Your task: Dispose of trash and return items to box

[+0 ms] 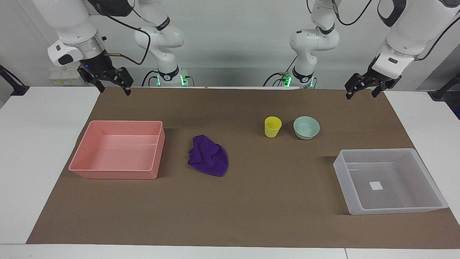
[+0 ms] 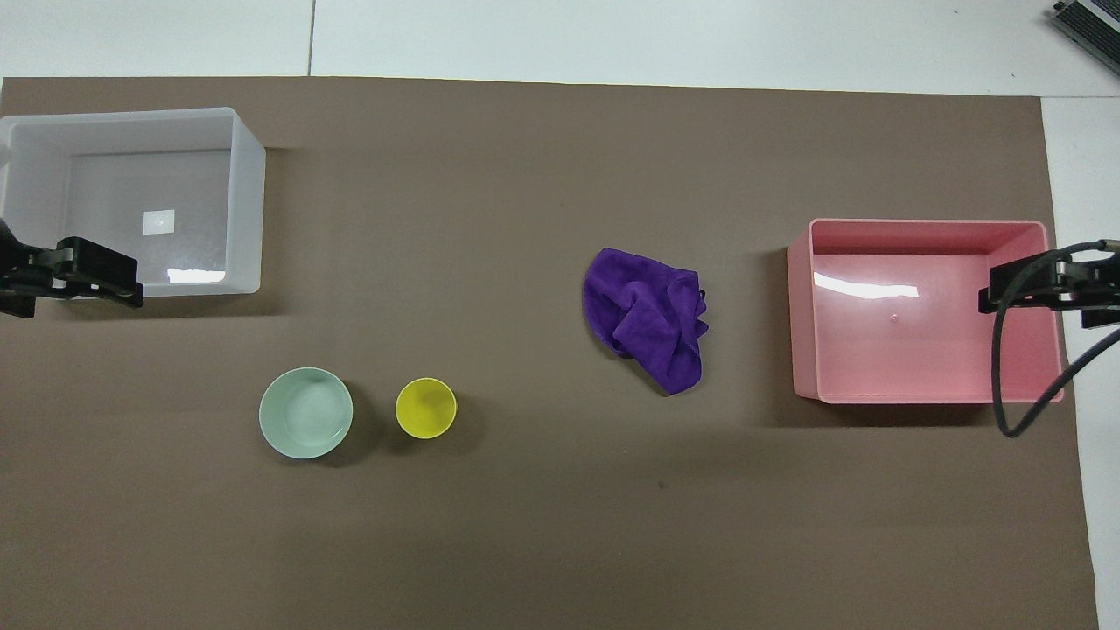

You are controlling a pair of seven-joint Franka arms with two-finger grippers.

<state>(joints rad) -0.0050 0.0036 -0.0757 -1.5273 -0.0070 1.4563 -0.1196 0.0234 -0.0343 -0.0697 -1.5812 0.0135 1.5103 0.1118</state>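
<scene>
Two pincers hang in the air about halfway across the desk from the robots, one at each end, and neither touches anything. The left pincer (image 1: pixel 363 90), its fingers spread apart and empty, is up over the edge of the translucent box at the left arm's end. The right pincer (image 1: pixel 111 81), fingers likewise parted with nothing between them, is up over the pink tray at the right arm's end.

The purple rag (image 1: pixel 209 155) lies crumpled on the mat near the middle, just beside the pink tray (image 1: pixel 118 172), which sits toward the right arm's end. The rag is well apart from the right pincer and about as far from the robots as the spot under it. The yellow cup (image 1: pixel 272 126) stands upright with the mint-green bowl (image 1: pixel 306 127) just beside it, the two apart, the bowl toward the left arm's end. Both are closer to the robots than the rag and well apart from the left pincer. The translucent box (image 1: pixel 341 169), a small white square (image 1: pixel 376 185) on its floor, sits at the left arm's end, farther from the robots than the cup and bowl, holding nothing else.
</scene>
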